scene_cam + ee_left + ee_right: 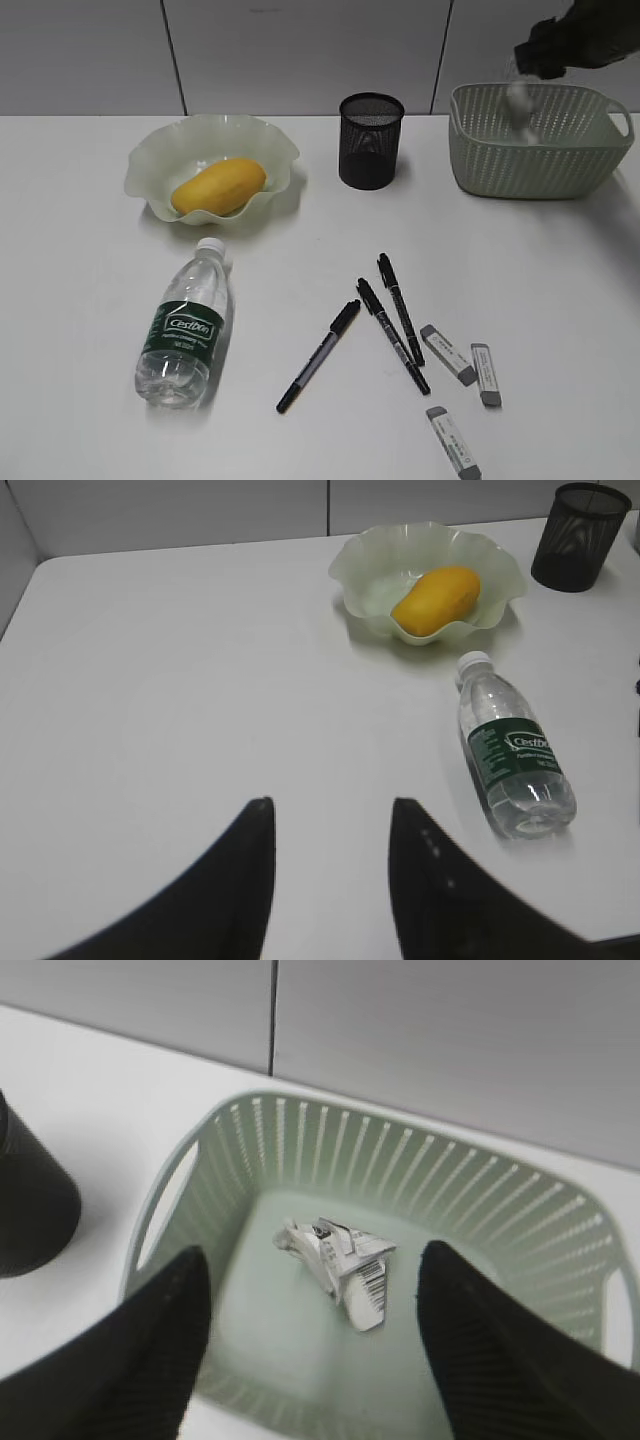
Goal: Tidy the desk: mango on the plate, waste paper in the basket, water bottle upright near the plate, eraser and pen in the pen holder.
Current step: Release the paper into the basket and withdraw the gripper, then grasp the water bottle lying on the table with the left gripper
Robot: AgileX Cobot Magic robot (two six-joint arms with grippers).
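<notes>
A: Paper? Right gripper (310, 1345)?
B: Light, crumpled waste paper (340, 1260) inside the basket (560, 1230); jaws spread wide above, empty.
A: Bottle (187, 328)?
B: Lying near the plate (150, 160); smooth, best gripped mid-body. Left gripper (330, 865) parted, empty.

The left half of the tabletop (180, 680) lies bare — wide room to pass — bounded on the right by the plate (500, 570) and the lying bottle (510, 755). Between the holder (371, 140) and basket (540, 150) runs a clear lane. Front right is cluttered — three pens (385, 325) and three erasers (470, 370) lie close together.
</notes>
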